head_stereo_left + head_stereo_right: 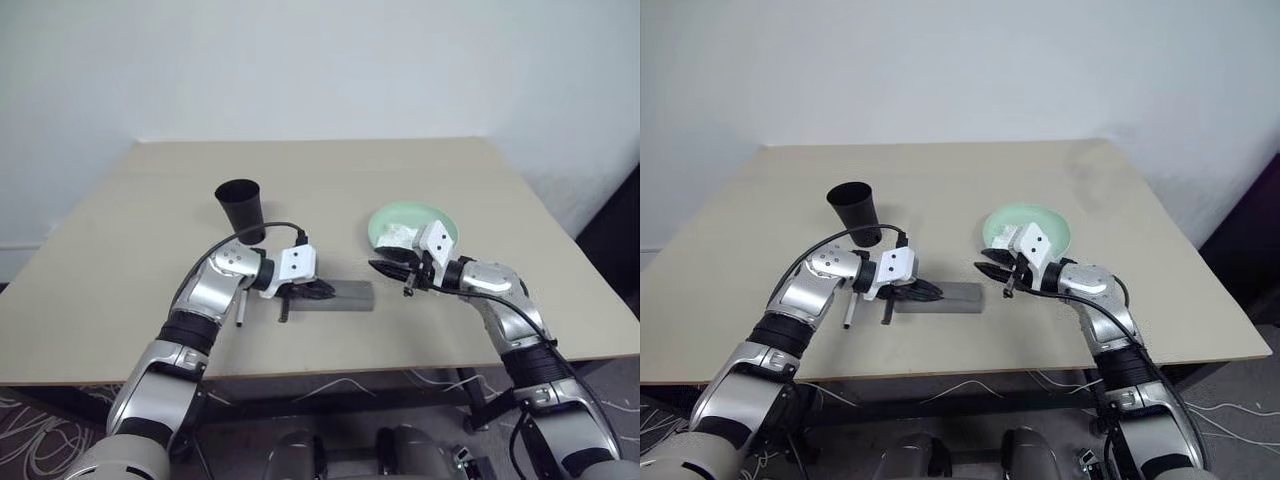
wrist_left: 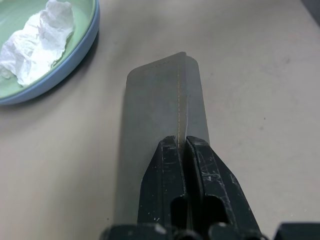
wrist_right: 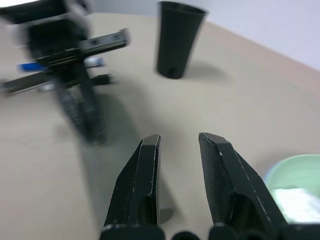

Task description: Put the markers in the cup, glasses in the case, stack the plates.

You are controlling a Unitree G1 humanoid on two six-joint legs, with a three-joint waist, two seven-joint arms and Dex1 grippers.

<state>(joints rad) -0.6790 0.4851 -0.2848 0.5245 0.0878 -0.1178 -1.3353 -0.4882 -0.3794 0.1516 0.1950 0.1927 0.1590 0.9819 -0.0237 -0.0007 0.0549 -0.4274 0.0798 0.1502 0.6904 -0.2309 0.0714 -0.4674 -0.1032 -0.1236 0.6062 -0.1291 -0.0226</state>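
The black cup (image 1: 241, 209) is standing upright on the table (image 1: 120, 250), far left of centre. Nearer the front edge, two markers (image 1: 240, 312) are lying beside the left arm. The left gripper (image 1: 318, 291) is pinching its fingers shut on the edge of the grey case (image 1: 345, 295) (its lid looks partly lifted). The right gripper (image 1: 385, 268) is hovering part-open, holding nothing, beside the stacked plates (image 1: 437, 213), which are holding a crumpled tissue (image 1: 397, 235).

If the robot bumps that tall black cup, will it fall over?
Probably, yes. The cup is tall and stands on its narrow end, so a nudge near the rim could tip it. It looks like thin plastic, likely light, so it might then roll.
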